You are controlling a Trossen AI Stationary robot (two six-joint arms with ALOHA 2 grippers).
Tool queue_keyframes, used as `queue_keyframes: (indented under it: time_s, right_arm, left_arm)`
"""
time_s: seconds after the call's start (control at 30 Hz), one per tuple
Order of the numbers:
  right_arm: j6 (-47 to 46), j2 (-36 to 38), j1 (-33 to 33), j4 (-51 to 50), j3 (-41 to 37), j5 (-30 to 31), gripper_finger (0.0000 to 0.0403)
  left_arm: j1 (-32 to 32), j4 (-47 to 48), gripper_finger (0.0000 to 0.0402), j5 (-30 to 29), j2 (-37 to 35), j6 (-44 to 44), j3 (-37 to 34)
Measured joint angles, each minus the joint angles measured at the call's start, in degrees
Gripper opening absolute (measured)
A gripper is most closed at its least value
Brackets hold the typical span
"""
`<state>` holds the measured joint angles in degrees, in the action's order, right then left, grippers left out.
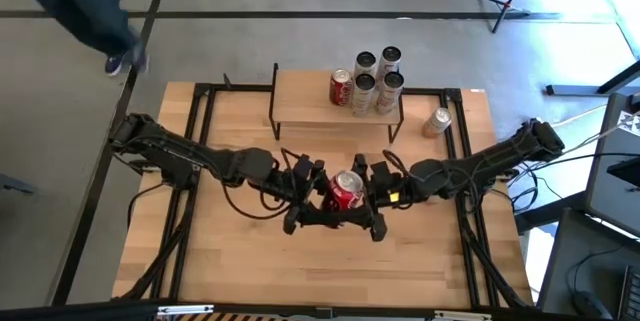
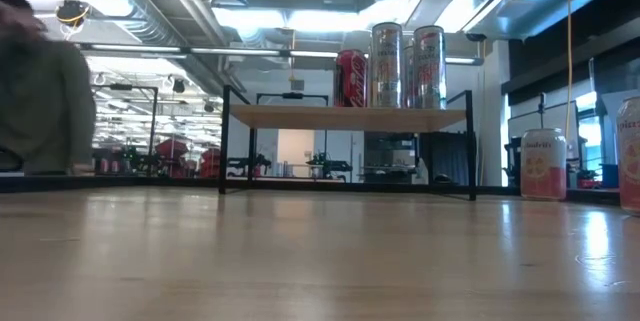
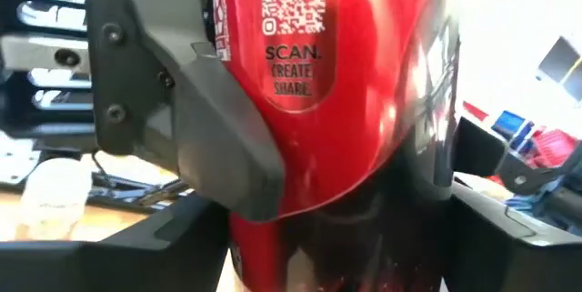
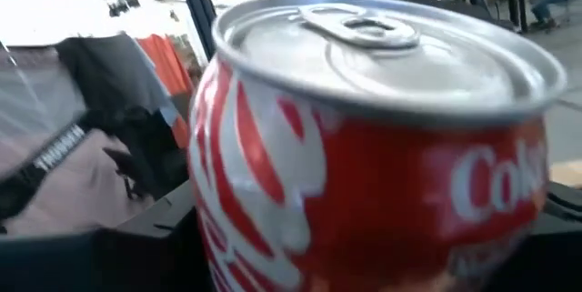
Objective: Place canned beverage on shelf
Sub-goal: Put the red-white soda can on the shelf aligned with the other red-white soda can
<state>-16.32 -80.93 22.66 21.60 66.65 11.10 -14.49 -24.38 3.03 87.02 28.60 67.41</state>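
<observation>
shelf (image 1: 300, 96): left half of the board bare, reachable from the front. right half taken by 1 red can (image 1: 341, 87) and 4 silver cans (image 1: 377, 79), clustered touching. two loose cans (image 1: 437, 121) on the table (image 1: 200, 261) right of the shelf. near table bare.

The red can (image 3: 346, 101) carries a QR code above the words "SCAN. CREATE SHARE." In the right wrist view its side reads "Col", cut off where the can's side curves away.
</observation>
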Motion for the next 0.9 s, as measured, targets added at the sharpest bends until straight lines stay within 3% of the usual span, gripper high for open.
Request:
queue_keyframes:
  time_s: [0.17, 0.33, 0.47, 0.57, 0.63, 0.9]
  right_arm:
    - [0.89, 1.74, -0.67, -8.08, -0.04, 2.87, 0.0276]
    - [1.60, 1.63, -0.46, -17.56, -0.02, 7.56, 0.0276]
    - [1.84, -1.34, -0.66, -21.95, -1.75, 13.68, 0.0276]
    - [1.85, -4.88, -1.69, -18.20, -5.60, 15.49, 0.0276]
    - [1.77, -7.47, -2.41, -13.64, -7.89, 14.82, 0.0276]
    - [1.64, -21.38, -5.18, 1.69, -11.26, 14.94, 0.0276]
  left_arm:
    - [0.26, 8.50, 0.0356, 0.16, -1.52, 3.17, 0.10]
    - [-0.58, 25.57, 0.0372, 1.41, -6.04, 5.79, 0.09]
    - [-2.03, 37.32, 0.0374, -7.68, -10.41, 8.61, 0.07]
    - [-3.52, 41.43, 0.0375, -16.10, -12.47, 10.11, 0.07]
    - [-4.49, 41.76, 0.0375, -18.46, -13.14, 10.38, 0.07]
    - [-4.78, 39.37, 0.0376, -18.27, -13.15, 8.65, 0.05]
